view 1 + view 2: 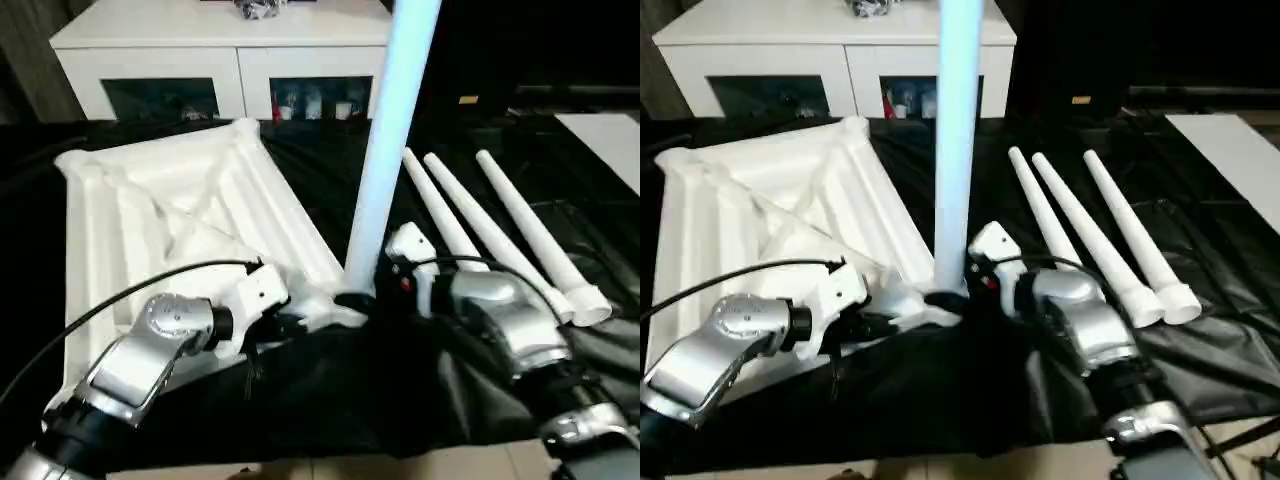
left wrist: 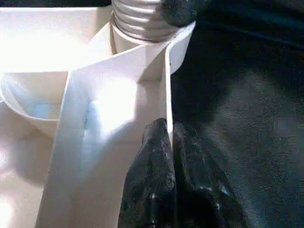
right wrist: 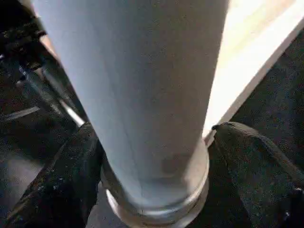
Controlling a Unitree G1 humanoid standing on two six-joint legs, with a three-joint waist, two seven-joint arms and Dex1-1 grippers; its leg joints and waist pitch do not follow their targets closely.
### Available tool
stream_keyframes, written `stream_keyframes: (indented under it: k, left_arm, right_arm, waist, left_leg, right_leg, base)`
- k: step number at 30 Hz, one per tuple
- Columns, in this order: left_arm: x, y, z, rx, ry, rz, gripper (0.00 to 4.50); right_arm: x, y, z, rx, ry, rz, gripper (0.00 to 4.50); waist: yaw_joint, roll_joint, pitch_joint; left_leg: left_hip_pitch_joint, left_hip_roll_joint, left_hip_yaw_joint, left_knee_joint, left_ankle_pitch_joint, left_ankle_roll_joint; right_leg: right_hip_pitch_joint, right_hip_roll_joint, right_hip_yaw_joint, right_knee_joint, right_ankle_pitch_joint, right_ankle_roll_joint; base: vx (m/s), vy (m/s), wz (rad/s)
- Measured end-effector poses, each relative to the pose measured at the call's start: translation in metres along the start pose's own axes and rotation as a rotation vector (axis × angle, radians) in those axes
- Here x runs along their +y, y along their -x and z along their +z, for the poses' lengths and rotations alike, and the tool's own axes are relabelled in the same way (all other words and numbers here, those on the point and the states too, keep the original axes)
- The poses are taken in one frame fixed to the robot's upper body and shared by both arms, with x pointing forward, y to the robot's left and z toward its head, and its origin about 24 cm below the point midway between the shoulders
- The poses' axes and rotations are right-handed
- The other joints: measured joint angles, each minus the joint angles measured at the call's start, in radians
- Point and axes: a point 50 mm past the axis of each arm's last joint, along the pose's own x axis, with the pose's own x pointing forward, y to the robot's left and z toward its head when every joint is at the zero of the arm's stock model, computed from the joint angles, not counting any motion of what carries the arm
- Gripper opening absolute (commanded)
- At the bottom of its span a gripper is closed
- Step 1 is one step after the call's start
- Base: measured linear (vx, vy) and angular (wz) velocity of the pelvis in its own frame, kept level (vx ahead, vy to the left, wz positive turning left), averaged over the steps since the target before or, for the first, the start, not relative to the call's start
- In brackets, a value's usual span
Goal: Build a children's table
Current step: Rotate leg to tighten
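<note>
Now the left gripper (image 2: 170, 142), pressed together on the upturned tabletop's (image 1: 130, 210) rim wall, steadies it while the right gripper (image 3: 152, 156) stands spread around the upright leg (image 1: 385, 150) seated in the corner socket between them, which, half-threaded, could lean or topple.

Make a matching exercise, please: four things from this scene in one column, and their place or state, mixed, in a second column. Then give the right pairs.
Things
1. tabletop
2. standing leg
3. three loose legs
4. left hand

Places or states
a. lying side by side on the black cloth
b. upright in a corner socket, the right hand's fingers on either side of its base
c. shut on the tabletop's thin edge wall
d. upside down, ribs facing up

Pairs: 1-d, 2-b, 3-a, 4-c
</note>
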Motion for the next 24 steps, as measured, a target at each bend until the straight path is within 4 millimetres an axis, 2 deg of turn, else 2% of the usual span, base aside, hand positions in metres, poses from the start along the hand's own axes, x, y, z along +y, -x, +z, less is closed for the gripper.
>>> stream_keyframes:
  k: [4, 12, 13, 15, 18, 24]
  left_arm:
    - [0.0, 0.001, 0.0, 0.002, 0.0, -0.007, 0.0]
    - [0.008, 0.002, -0.002, 0.007, 0.011, 0.012, 0.0]
    - [0.009, 0.003, -0.002, 0.007, 0.011, 0.015, 0.0]
    - [0.01, 0.003, -0.001, 0.004, 0.016, 0.019, 0.0]
    - [0.012, 0.002, -0.001, -0.001, 0.023, 0.024, 0.0]
    - [0.015, 0.003, 0.001, -0.006, 0.02, 0.035, 0.0]
  right_arm:
    - [0.001, 0.0, -0.001, 0.013, 0.0, 0.013, 3.86]
    - [-0.004, -0.018, -0.003, 0.063, 0.019, -0.002, 3.86]
    - [-0.005, -0.019, -0.002, 0.061, 0.015, -0.005, 3.6]
    - [-0.006, -0.021, -0.001, 0.057, 0.009, -0.004, 3.6]
    - [-0.007, -0.022, -0.001, 0.045, -0.007, -0.018, 3.17]
    - [-0.007, -0.025, 0.001, -0.012, -0.043, -0.049, 2.82]
  waist:
    - [-0.001, 0.0, 0.0]
    - [-0.01, -0.002, 0.0]
    - [-0.012, -0.002, 0.0]
    - [-0.016, -0.002, 0.0]
    - [-0.019, 0.0, 0.001]
    - [-0.024, 0.006, 0.002]
  left_leg:
    - [0.001, 0.001, 0.0, 0.0, 0.0, 0.0]
    - [0.0, 0.001, 0.0, 0.003, 0.0, 0.0]
    - [0.0, 0.001, 0.0, 0.003, 0.0, 0.0]
    - [0.0, 0.001, 0.0, 0.003, 0.0, 0.0]
    - [0.0, 0.001, 0.0, 0.004, 0.0, 0.0]
    - [0.001, 0.002, 0.0, 0.004, 0.0, 0.0]
  right_leg:
    - [0.0, 0.001, 0.0, 0.002, 0.0, 0.0]
    - [0.0, 0.001, 0.0, 0.002, 0.001, -0.001]
    - [0.0, 0.001, 0.0, 0.002, 0.001, -0.001]
    - [0.0, 0.001, 0.0, 0.002, 0.001, -0.001]
    - [0.0, 0.001, 0.0, 0.002, 0.001, -0.001]
    - [0.0, 0.001, 0.0, 0.003, 0.001, -0.002]
  base:
    - [0.0, 0.0, 0.0]
    - [0.0, 0.0, 0.0]
    - [0.0, 0.0, 0.0]
    - [0.0, 0.0, 0.0]
    - [0.0, 0.0, 0.0]
    - [0.0, 0.0, 0.0]
